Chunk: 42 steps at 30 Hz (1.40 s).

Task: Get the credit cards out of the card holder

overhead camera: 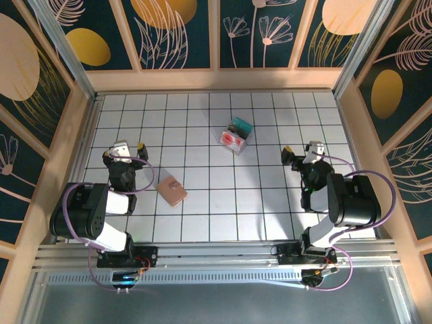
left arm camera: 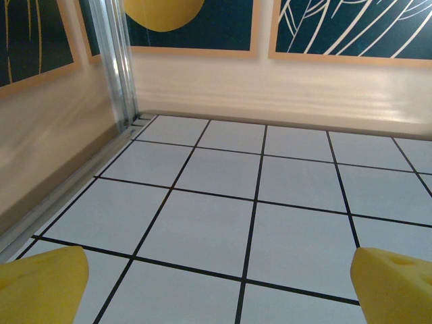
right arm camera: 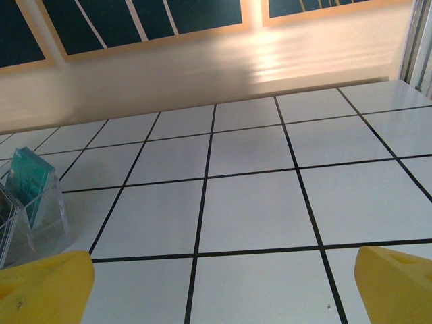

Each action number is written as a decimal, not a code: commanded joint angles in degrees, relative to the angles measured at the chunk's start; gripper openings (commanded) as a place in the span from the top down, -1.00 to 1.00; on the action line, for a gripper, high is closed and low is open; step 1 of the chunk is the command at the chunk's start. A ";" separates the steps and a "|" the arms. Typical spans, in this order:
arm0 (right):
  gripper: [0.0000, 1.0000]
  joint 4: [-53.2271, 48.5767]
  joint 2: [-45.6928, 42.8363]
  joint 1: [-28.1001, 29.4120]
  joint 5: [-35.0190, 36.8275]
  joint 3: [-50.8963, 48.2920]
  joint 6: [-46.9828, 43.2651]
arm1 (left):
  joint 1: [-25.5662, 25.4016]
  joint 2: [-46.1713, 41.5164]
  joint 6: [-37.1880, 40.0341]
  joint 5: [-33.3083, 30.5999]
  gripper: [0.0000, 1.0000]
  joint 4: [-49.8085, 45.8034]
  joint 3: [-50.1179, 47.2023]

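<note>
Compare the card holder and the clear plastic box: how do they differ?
The card holder is opaque tan-brown; the clear plastic box shows red and teal contents. The card holder lies flat; the box stands taller, farther back. Both rest on the tiled table.

Robot test cell, lab-type rig. White table (overhead camera: pixel 216 202) ruled in black grid, boxed in by pale wooden frame (overhead camera: pixel 216 79). Wall panels (overhead camera: pixel 182 34) dark teal, printed with gold discs and leaf outlines. Aluminium rail (overhead camera: pixel 216 251) along near edge carries left arm (overhead camera: pixel 84 212) and right arm (overhead camera: pixel 351 199), bolted side by side.
</note>
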 commanded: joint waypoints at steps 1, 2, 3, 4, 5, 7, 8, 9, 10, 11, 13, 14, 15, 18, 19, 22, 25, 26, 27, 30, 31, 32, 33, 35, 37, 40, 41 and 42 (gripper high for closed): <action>-0.99 1.16 -0.34 0.27 0.92 0.91 -0.93 | 0.55 -0.18 -1.09 0.10 -0.98 1.01 0.31; -0.99 1.13 -0.32 0.30 0.93 0.91 -0.90 | 0.44 -0.16 -1.09 0.11 -0.98 1.06 0.23; -0.99 1.14 -0.33 0.34 0.93 0.93 -0.90 | 0.49 -0.22 -1.10 0.11 -0.98 1.06 0.23; -0.99 1.24 -0.33 0.32 0.92 0.90 -0.91 | 0.47 -0.31 -1.01 0.26 -0.98 1.12 0.24; -0.99 1.30 -0.32 0.29 0.99 0.82 -0.91 | 0.48 -0.72 -0.78 0.81 -0.98 0.05 0.70; -0.99 0.97 -0.71 0.33 0.01 0.84 -1.33 | 0.48 -2.20 -0.58 1.11 -0.98 -2.27 1.22; -0.99 0.41 -1.16 0.33 -0.58 0.90 -1.67 | 0.49 -3.03 -0.66 0.62 -0.98 -2.83 1.22; -0.99 -0.10 -1.87 0.35 -0.66 0.93 -1.80 | 0.48 -4.45 -0.95 -0.05 -0.98 -3.85 1.13; -0.98 -0.55 -2.70 0.43 -0.13 0.91 -1.68 | 0.44 -6.16 -1.25 -0.77 -0.98 -5.00 0.97; -0.99 -0.99 -3.24 0.50 0.46 0.82 -1.40 | 0.49 -7.76 -1.50 -1.25 -0.98 -6.30 0.88; -0.99 -2.82 -4.61 0.45 1.26 1.22 -1.18 | 0.44 -11.55 -2.42 -2.68 -0.98 -9.60 0.78; -0.99 -3.56 -5.00 0.45 1.43 1.44 -1.19 | 0.43 -13.11 -3.04 -3.27 -0.98 -11.33 0.86; -0.99 -4.44 -5.43 0.49 1.66 1.68 -1.13 | 0.48 -14.98 -3.76 -4.22 -0.98 -13.41 1.09; -0.99 -5.94 -6.77 0.64 2.70 1.89 -0.91 | 0.48 -20.66 -7.56 -8.18 -0.98 -22.34 2.39; -0.99 -6.12 -7.36 0.76 3.21 1.81 -0.85 | 0.44 -22.62 -9.03 -9.18 -0.98 -26.29 3.26; -0.99 -7.91 -9.96 1.03 4.79 1.51 -0.73 | 0.48 -27.91 -12.58 -8.68 -0.98 -38.59 6.48; -0.99 -11.91 -13.04 1.20 6.02 2.11 -0.05 | 0.43 -32.24 -18.03 -8.20 -0.98 -48.01 8.74; -0.99 -13.40 -14.00 1.18 5.90 2.43 0.18 | 0.48 -33.39 -19.09 -7.29 -0.98 -50.05 9.16; -0.99 -14.79 -15.01 1.36 5.53 2.70 0.26 | 0.46 -34.69 -20.41 -5.76 -0.98 -51.90 9.26; -0.99 -16.43 -17.76 1.99 5.47 2.66 0.30 | 0.48 -37.62 -26.21 -3.12 -0.98 -56.56 9.24; -0.99 -17.11 -18.81 2.27 5.64 2.82 0.50 | 0.47 -38.41 -27.66 -2.27 -0.98 -58.25 9.45; -0.99 -18.10 -19.76 2.56 5.96 3.07 0.81 | 0.48 -39.11 -28.81 -1.46 -0.98 -60.20 9.65; -0.99 -19.24 -20.52 2.70 6.42 3.32 1.17 | 0.48 -39.65 -29.51 -0.45 -0.98 -61.46 9.70; -0.99 -22.19 -22.09 3.08 7.13 4.28 2.15 | 0.31 -40.62 -31.15 2.23 -0.98 -63.46 9.58; -0.99 -25.15 -23.74 3.55 7.79 5.30 3.20 | -0.86 -41.29 -33.37 3.47 -0.98 -66.09 9.43; -0.99 -30.36 -25.88 4.60 8.30 6.98 4.16 | -5.27 -41.86 -36.57 1.35 -0.98 -70.25 9.20; -0.99 -31.87 -26.47 4.93 8.31 7.58 4.32 | -7.50 -41.87 -37.72 -0.04 -0.98 -71.75 9.25; -0.99 -34.25 -27.11 5.41 8.21 8.34 4.52 | -9.96 -41.81 -39.23 -1.36 -0.98 -73.25 9.38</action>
